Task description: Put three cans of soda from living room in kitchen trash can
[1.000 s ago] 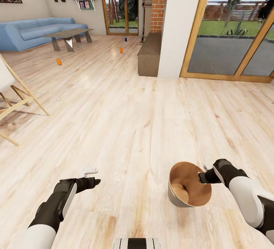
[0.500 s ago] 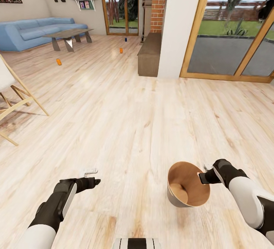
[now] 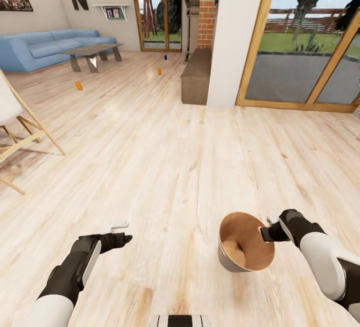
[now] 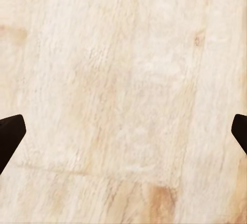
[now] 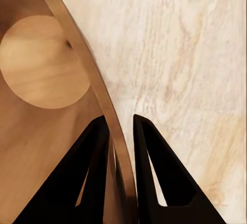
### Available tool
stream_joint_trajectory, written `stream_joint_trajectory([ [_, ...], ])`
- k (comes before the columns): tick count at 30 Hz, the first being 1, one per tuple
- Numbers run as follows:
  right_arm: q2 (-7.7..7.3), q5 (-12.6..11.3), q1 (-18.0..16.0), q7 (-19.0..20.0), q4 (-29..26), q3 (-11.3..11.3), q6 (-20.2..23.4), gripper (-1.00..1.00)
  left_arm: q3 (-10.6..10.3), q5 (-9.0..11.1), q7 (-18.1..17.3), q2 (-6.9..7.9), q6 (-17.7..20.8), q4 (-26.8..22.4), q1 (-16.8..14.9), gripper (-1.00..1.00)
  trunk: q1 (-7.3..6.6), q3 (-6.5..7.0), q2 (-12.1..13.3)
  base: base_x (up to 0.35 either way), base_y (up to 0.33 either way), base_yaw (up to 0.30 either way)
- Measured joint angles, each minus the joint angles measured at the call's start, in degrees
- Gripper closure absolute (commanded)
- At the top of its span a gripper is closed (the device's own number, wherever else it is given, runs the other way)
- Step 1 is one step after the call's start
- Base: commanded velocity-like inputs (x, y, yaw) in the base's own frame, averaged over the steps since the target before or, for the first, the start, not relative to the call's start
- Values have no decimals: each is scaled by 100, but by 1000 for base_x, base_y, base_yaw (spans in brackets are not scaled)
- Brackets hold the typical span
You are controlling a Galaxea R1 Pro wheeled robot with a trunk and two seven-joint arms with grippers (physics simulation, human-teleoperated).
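Note:
I hold the grey trash can (image 3: 231, 261), coppery-brown inside, low at the right in the head view. My right gripper (image 3: 265, 233) is shut on its rim; in the right wrist view, the fingers (image 5: 95, 152) pinch the rim wall, and the can's (image 5: 43, 70) inside is empty. My left gripper (image 3: 121, 232) hangs open over bare floor, its fingertips (image 4: 10, 136) spread wide. Far ahead on the living room floor lie an orange soda can (image 3: 78, 85), a second orange can (image 3: 159, 71) and a dark blue can (image 3: 164, 57).
A wooden folding chair (image 3: 20, 132) stands at the left. A long dark low cabinet (image 3: 196, 74), a white pillar (image 3: 235, 37) and wood-framed glass doors (image 3: 300, 52) line the right. The blue sofa (image 3: 45, 47) and coffee table (image 3: 92, 49) sit far left.
The whole head view has shifted a little, so the camera moved. The trash can has swung slightly left in my right gripper. Both arms hold their poses.

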Motion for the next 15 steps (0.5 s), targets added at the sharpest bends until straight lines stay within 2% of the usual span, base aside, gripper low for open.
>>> stream_joint_trajectory([
  [15, 14, 7, -3, -55, -15, 22, 14, 100, -6, -7, 7, -1, 2, 34, 0, -100, -39, 332, 20, 0, 0, 0],
])
